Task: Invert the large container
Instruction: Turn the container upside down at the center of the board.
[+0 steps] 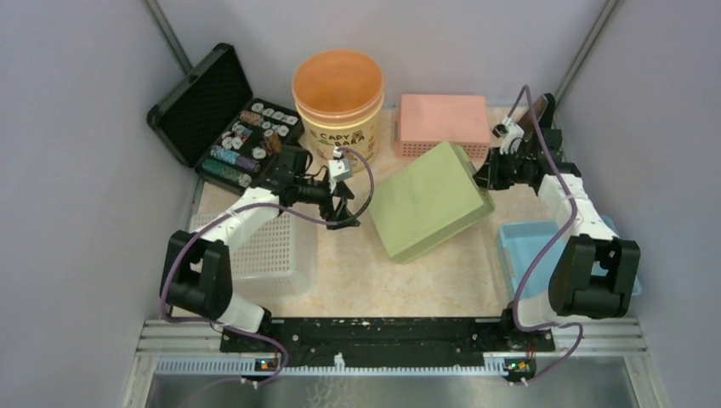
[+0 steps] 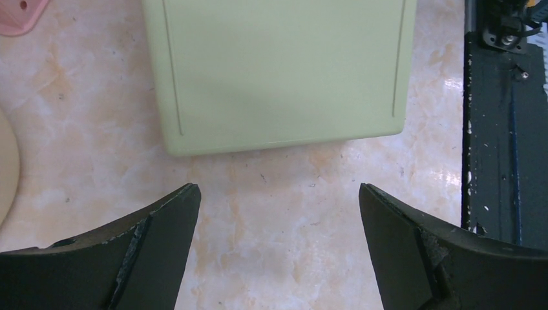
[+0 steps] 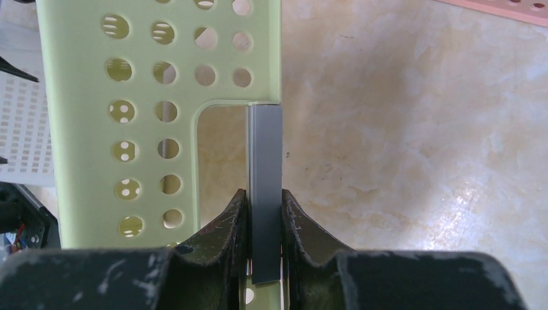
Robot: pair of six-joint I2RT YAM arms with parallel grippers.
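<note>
Now the green container tilts, rim pinched in right claw; left claw agape.

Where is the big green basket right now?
In the top view the green basket lies mid-table, bottom up, just in front of the pink basket, with the right gripper pinching its right edge.
</note>
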